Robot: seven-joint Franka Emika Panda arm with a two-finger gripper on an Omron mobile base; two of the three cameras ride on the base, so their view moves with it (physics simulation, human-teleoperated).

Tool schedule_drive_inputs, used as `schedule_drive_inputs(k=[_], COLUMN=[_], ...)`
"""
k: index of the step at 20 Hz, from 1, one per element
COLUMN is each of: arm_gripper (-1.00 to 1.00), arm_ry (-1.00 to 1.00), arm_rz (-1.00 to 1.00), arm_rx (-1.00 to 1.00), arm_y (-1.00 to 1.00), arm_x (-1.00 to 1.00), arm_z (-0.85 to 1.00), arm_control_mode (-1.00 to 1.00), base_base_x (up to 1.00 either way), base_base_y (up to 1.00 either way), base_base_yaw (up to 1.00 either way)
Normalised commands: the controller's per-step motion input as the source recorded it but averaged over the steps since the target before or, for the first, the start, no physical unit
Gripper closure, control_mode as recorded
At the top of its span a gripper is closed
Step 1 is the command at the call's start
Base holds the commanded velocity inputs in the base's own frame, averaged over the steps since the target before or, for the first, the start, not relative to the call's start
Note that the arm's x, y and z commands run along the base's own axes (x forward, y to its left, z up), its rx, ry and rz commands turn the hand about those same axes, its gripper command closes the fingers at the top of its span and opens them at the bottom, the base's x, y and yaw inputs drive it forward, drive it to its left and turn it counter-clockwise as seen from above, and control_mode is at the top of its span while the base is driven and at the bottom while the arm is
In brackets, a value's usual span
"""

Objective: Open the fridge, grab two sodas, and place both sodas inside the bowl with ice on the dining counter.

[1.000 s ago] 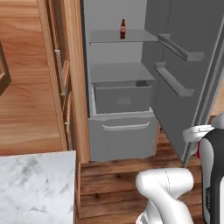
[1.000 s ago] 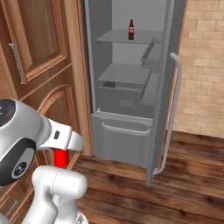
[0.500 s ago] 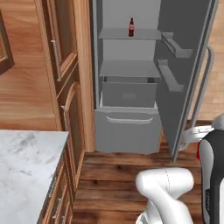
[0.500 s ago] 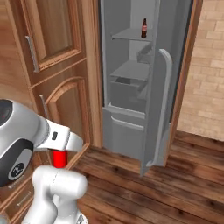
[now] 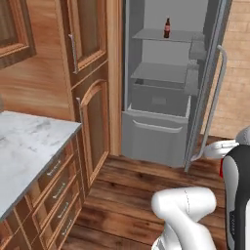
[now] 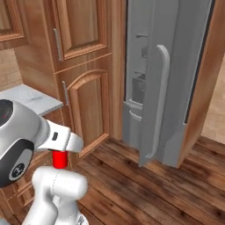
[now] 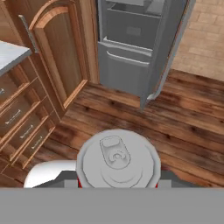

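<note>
Close under the hand camera, a small red can with a silver top is sitting between the jaws, which are standing wide apart and clamping its sides. Its pull-tab lid is facing straight up at the lens, so its long axis is running along the line of the gripper. In the right base view the same red can is showing as an upright red cylinder tucked beneath the white forearm, hanging over the dark wooden plank floor.

Just to the left, a white-grey veined marble tabletop is lying over a wooden base with a stack of drawers, and tall wooden cabinet panels with an arched door are rising behind it.

Farther off, the tall plain grey fridge is standing with its door swung out, the long pale grey vertical bar handle running up the door's face. From the right base view that door is blocking most of the interior. Inside, a grey drawer is sticking out low down, and grey shelves are stepping up above it.

Farthest back, on the upper shelf, a slim dark brown bottle with a red label is standing upright, neck pointing up, well apart from the can.
</note>
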Motion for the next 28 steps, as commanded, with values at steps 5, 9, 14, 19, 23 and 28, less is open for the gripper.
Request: schedule_drive_inputs(k=[5,9,14,19,23,28], arm_gripper=[1.0,1.0,1.0,1.0,1.0,1.0], arm_ry=[0.0,0.0,0.0,0.0,0.0,0.0], arm_rz=[0.0,0.0,0.0,0.0,0.0,0.0], arm_rx=[0.0,0.0,0.0,0.0,0.0,0.0], arm_y=[0.0,0.0,0.0,0.0,0.0,0.0], arm_x=[0.0,0.0,0.0,0.0,0.0,0.0], arm_z=[0.0,0.0,0.0,0.0,0.0,0.0], arm_control_mode=[1.0,1.0,1.0,1.0,1.0,1.0], base_base_x=[-0.85,-0.81,-0.73,-0.85,-0.99,-1.0], base_base_y=[-0.32,-0.36,-0.53,-0.46,-0.2,-0.03], base_base_yaw=[0.47,0.47,0.46,0.46,0.41,0.36])
